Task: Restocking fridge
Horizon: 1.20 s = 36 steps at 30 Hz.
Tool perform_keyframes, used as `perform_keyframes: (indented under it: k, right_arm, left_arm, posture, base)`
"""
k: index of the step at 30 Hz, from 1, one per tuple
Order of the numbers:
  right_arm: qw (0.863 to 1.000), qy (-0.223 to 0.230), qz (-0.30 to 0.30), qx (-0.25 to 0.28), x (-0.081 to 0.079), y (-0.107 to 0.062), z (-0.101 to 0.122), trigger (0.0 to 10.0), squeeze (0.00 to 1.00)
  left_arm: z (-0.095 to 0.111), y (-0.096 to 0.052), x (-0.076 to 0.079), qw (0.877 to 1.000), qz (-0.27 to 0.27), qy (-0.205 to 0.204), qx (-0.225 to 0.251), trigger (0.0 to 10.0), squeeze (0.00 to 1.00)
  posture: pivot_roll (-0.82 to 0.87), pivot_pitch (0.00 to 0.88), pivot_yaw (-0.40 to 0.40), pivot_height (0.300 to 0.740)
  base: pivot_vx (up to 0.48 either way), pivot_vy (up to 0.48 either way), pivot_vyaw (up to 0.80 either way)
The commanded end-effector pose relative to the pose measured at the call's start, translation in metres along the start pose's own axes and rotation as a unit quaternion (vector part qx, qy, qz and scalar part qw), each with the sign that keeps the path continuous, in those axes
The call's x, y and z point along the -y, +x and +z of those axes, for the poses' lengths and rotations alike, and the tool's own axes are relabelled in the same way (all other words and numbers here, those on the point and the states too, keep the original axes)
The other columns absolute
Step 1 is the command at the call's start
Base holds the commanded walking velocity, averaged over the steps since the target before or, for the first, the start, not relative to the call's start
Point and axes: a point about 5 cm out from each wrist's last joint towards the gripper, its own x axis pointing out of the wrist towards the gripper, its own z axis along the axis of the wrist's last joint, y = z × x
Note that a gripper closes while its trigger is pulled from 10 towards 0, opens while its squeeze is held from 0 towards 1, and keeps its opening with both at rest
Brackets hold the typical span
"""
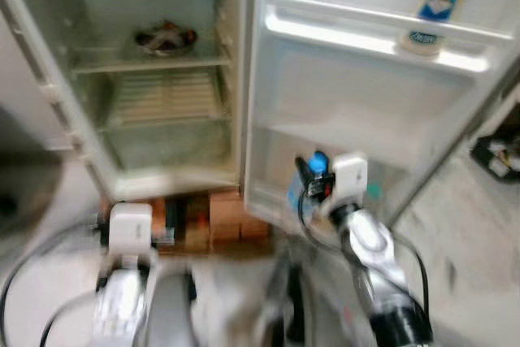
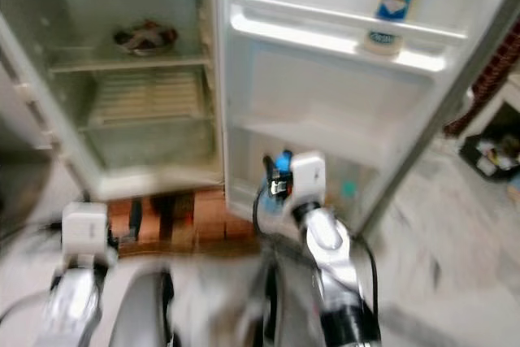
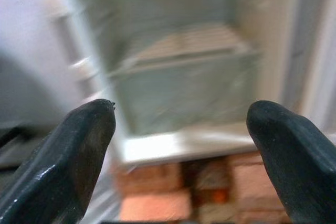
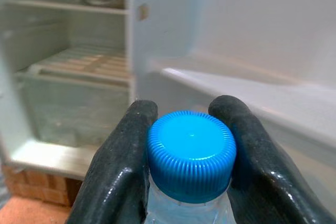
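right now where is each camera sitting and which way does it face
Left eye view: on the head, looking forward and down at the open fridge and its door; both silver arms show.
Right eye view: the head camera's other eye, same scene; the right gripper holds a bottle near the door.
Left wrist view: along the open left gripper toward the fridge's lower shelves.
Right wrist view: along the fingers clamping the blue-capped bottle, facing the door shelf.
Shared: the bowl appears in both eye views and the right wrist view.
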Motion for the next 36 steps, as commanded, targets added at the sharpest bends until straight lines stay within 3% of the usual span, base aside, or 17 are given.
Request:
perform_keyframes:
  k: [1, 8, 10, 21, 25, 31, 33, 34, 36]
  right_arm:
    - [0.999, -0.024, 0.011, 0.017, -0.004, 0.004, 0.005, 10.0, 0.0]
    - [0.998, -0.058, 0.024, 0.03, -0.009, 0.018, 0.005, 10.0, 0.0]
    - [0.994, -0.089, 0.03, 0.063, -0.018, 0.031, 0.017, 10.0, 0.0]
    - [0.985, -0.088, 0.087, 0.119, -0.05, 0.069, 0.044, 10.0, 0.0]
    - [0.966, -0.148, 0.125, 0.17, -0.066, 0.077, 0.061, 10.0, 0.0]
    - [0.944, -0.21, 0.139, 0.212, -0.072, 0.081, 0.072, 10.0, 0.0]
    - [0.923, -0.258, 0.15, 0.242, -0.078, 0.083, 0.078, 10.0, 0.0]
    - [0.923, -0.258, 0.15, 0.242, -0.078, 0.083, 0.078, 10.0, 0.0]
    - [0.911, -0.288, 0.155, 0.252, -0.082, 0.083, 0.077, 10.0, 0.0]
  left_arm:
    - [-0.007, -0.006, -0.007, 1.0, 0.009, 0.006, -0.029, 10.0, 0.0]
    - [-0.003, -0.022, -0.02, 0.999, 0.017, 0.018, -0.046, 10.0, 0.0]
    - [0.001, -0.033, -0.017, 0.998, 0.011, 0.02, -0.051, 10.0, 0.0]
    - [0.018, -0.062, -0.014, 0.997, 0.008, 0.019, -0.07, 10.0, 0.0]
    - [0.023, -0.071, -0.011, 0.997, 0.011, 0.015, -0.08, 10.0, 0.0]
    - [0.03, -0.081, -0.007, 0.996, 0.007, 0.01, -0.088, 10.0, 0.0]
    - [0.03, -0.089, -0.005, 0.995, 0.007, 0.008, -0.101, 10.0, 0.0]
    - [0.03, -0.089, -0.005, 0.995, 0.007, 0.008, -0.101, 10.0, 0.0]
    - [0.031, -0.093, -0.005, 0.994, 0.008, 0.007, -0.106, 10.0, 0.0]
  posture:
    - [0.11, 0.157, -0.053, 0.576]
    - [0.13, 0.235, -0.06, 0.576]
    - [0.15, 0.268, -0.066, 0.576]
    - [0.21, 0.375, -0.099, 0.576]
    - [0.21, 0.406, -0.113, 0.576]
    - [0.22, 0.433, -0.12, 0.576]
    - [0.23, 0.442, -0.126, 0.576]
    - [0.23, 0.442, -0.126, 0.576]
    - [0.23, 0.451, -0.131, 0.576]
  base:
    - [0.0, 0.0, 0.0]
    - [0.0, 0.0, 0.0]
    - [0.0, 0.0, 0.0]
    - [0.0, 0.0, 0.0]
    - [0.0, 0.0, 0.0]
    - [0.0, 0.0, 0.0]
    - [0.0, 0.0, 0.0]
    - [0.0, 0.0, 0.0]
    - [0.0, 0.0, 0.0]
